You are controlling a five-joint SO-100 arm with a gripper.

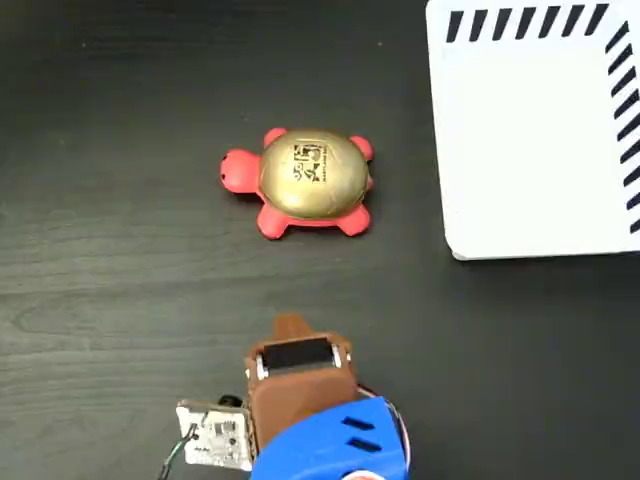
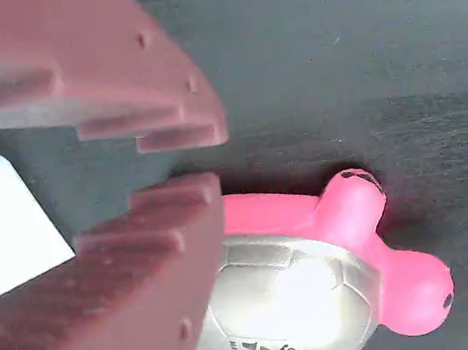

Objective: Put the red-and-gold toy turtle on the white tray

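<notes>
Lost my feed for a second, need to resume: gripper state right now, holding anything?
Gripper: slightly open, a narrow gap between the fingers, holding nothing; the turtle sits free on the table.

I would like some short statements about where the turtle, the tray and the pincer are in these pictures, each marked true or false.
1. The turtle lies on the dark table. True.
2. The turtle sits on the white tray. False: the tray is apart from it, to its right in the fixed view.
3. The pincer holds the turtle. False: in the fixed view it is short of the turtle, holding nothing.
4. The turtle's head points left in the fixed view. True.
5. The tray has black stripes along its edges. True.
</notes>
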